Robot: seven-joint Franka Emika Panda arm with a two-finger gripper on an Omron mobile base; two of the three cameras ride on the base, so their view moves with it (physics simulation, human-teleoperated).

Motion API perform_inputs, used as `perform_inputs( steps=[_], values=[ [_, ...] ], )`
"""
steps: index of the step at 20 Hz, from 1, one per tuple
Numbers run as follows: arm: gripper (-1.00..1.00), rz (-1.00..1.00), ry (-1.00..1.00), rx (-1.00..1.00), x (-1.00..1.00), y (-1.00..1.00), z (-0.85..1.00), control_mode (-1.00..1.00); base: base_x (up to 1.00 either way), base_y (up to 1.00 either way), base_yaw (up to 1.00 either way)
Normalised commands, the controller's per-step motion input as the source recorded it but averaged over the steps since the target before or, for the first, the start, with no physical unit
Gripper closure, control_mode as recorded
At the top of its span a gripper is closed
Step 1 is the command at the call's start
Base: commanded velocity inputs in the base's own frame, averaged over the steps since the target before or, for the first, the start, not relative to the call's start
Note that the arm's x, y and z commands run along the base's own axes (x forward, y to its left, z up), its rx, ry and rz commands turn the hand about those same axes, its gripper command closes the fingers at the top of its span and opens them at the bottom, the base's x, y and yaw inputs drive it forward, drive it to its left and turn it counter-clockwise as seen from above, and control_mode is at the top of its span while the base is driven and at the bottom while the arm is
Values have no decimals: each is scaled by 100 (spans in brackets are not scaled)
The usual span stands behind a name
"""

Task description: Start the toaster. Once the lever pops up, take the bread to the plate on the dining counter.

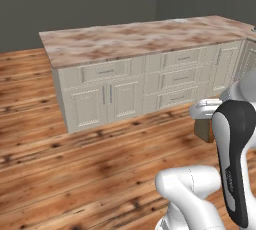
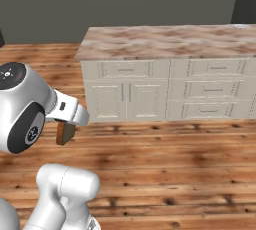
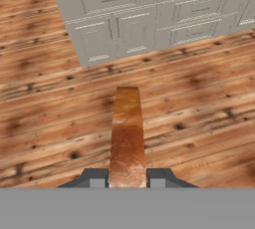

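The bread [image 3: 127, 133] sits edge-on between the two fingers [image 3: 97, 179], above the floor [image 1: 75, 174]. Ahead of it across the floor stands the cabinet island [image 1: 135, 36], with drawers [image 1: 177, 79] and cabinet doors [image 1: 107, 101] below its top.

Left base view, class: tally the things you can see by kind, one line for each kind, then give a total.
Cabinet island with marbled top: 1
Bread slice, held in the shut claw: 1
Wooden floor: 1
Total: 3
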Motion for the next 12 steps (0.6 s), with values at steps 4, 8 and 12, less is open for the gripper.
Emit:
perform_inputs(
  steps=[4,8,12],
  values=[
    [100,0,0,0,0,0,0,100,0,23,-19],
    [100,0,0,0,0,0,0,100,0,16,-3],
    [100,0,0,0,0,0,0,100,0,0,0]
  ],
)
